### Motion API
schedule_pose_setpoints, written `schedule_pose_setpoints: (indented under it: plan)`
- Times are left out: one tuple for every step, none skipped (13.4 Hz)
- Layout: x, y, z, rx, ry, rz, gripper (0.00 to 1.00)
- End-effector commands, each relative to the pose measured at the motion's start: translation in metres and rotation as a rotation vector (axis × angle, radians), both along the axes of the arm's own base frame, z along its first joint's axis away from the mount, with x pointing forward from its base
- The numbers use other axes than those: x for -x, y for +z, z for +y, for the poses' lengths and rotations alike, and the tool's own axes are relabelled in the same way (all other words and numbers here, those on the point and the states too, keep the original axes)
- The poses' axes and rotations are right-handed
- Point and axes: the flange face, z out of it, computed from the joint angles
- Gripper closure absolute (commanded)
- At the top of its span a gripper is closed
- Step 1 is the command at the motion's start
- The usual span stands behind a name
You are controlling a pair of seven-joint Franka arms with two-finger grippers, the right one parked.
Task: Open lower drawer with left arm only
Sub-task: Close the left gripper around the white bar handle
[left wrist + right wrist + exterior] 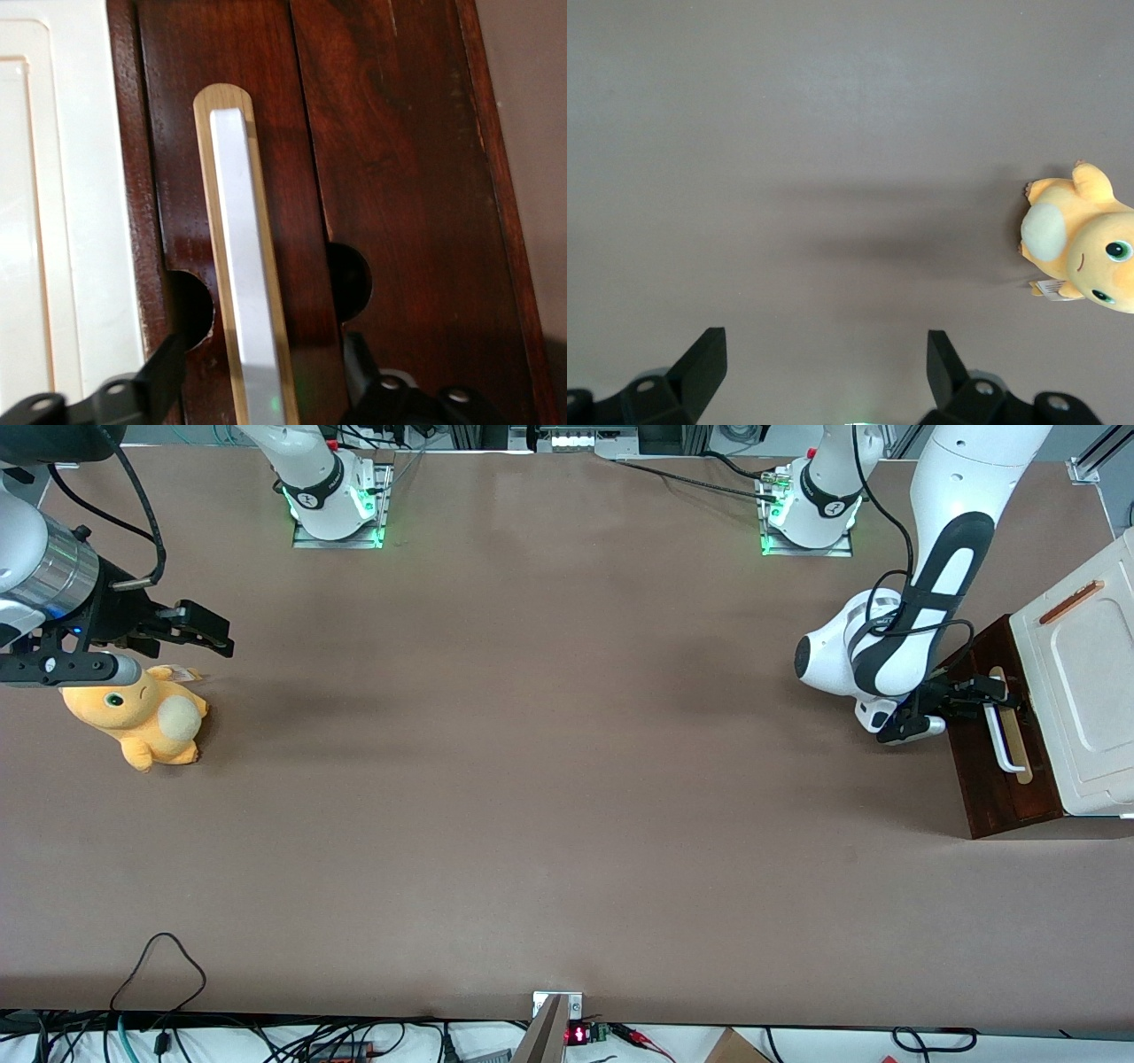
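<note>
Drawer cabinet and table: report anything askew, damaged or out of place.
Nothing looks damaged. The lower drawer front sits flush, its white bar handle straight. The gripper is open, one finger on each side of the handle. A yellow plush toy lies on its side toward the parked arm's end.

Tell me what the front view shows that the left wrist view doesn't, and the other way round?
Only the front view shows the whole table, the plush toy toward the parked arm's end, and the left arm reaching to the cabinet. Only the left wrist view shows, close up, the open gripper with one finger on each side of the handle, not yet touching it. Both show the lower drawer, its white handle and the pale strip under it.
</note>
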Motion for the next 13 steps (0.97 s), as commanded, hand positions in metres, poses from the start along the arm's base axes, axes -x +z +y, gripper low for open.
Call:
schedule_pose_setpoints:
  plan:
    - [0.0008, -0.0002, 0.0003, -0.025, -0.023, -0.016, 0.45]
    - [0.0008, -0.0002, 0.0003, -0.025, -0.023, -0.017, 0.52]
    - [0.001, -0.0009, 0.0003, -0.024, -0.022, -0.02, 0.55]
    - [0.001, -0.001, 0.0002, -0.023, -0.023, -0.02, 0.58]
    - [0.001, -0.001, 0.0002, -0.023, -0.023, -0.02, 0.59]
    - [0.0015, -0.0026, 0.0, -0.022, -0.023, -0.017, 0.62]
    - [0.0013, -0.0025, 0.0, -0.022, -0.025, -0.017, 0.62]
    - [0.0013, -0.0026, -0.0002, -0.021, -0.025, -0.017, 0.67]
    - [0.0013, -0.0026, -0.0002, -0.021, -0.025, -0.018, 0.73]
    - [0.0013, -0.0028, -0.0003, -0.019, -0.025, -0.02, 0.81]
    - [0.0013, -0.0028, -0.0003, -0.019, -0.025, -0.02, 0.87]
    - [0.0012, -0.0029, -0.0005, -0.017, -0.026, -0.022, 0.94]
    - [0.0011, -0.0031, -0.0014, -0.015, -0.028, -0.022, 0.97]
